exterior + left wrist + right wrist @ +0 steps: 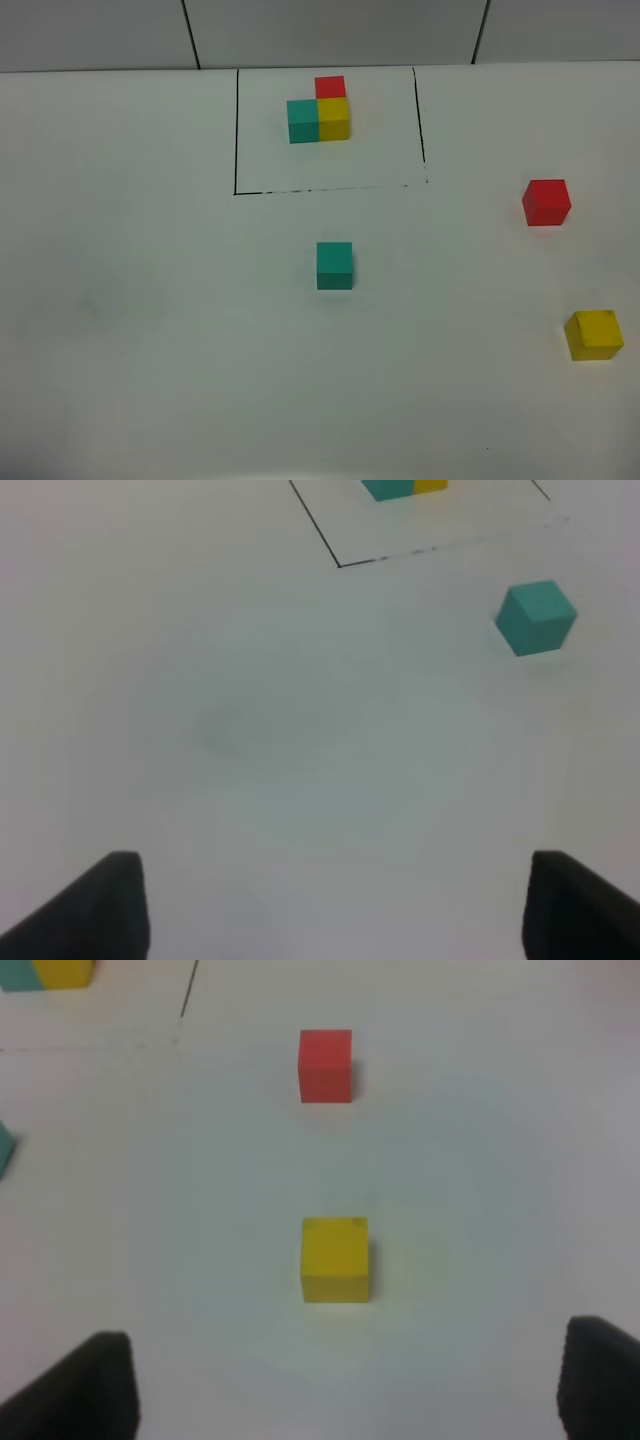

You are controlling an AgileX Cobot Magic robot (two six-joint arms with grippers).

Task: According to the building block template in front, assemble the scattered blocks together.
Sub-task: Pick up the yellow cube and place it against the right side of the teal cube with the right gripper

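Hanging over bare white table [150, 330], left gripper [335, 905] has jaws spread wide, nothing between them. Teal cube [536, 617] sits ahead of it and off to one side, well apart, outside the line of the gap, turned corner-on to this camera. Past the cube, the corner of a black drawn rectangle [338, 564] shows, with the teal and yellow edge of the building block template [405, 488] just cut off in the left wrist view.

Right gripper [350, 1375] is also spread wide and empty. Yellow cube [335, 1258] lies straight ahead of it, about in line with the middle of the gap, near but not between the jaws. Red cube [325, 1065] lies farther out on the same line, apart from the yellow one.

Exterior high view: neither gripper in shot. Teal cube sits mid-table, just outside the near line of the rectangle. Red cube is at the right, yellow cube nearer the camera and close to the right edge. All three loose cubes are well apart, none touching. Template sits inside the rectangle toward its far side: teal and yellow touching side by side, red touching the far face of yellow. The rectangle's near line looks faint and broken.
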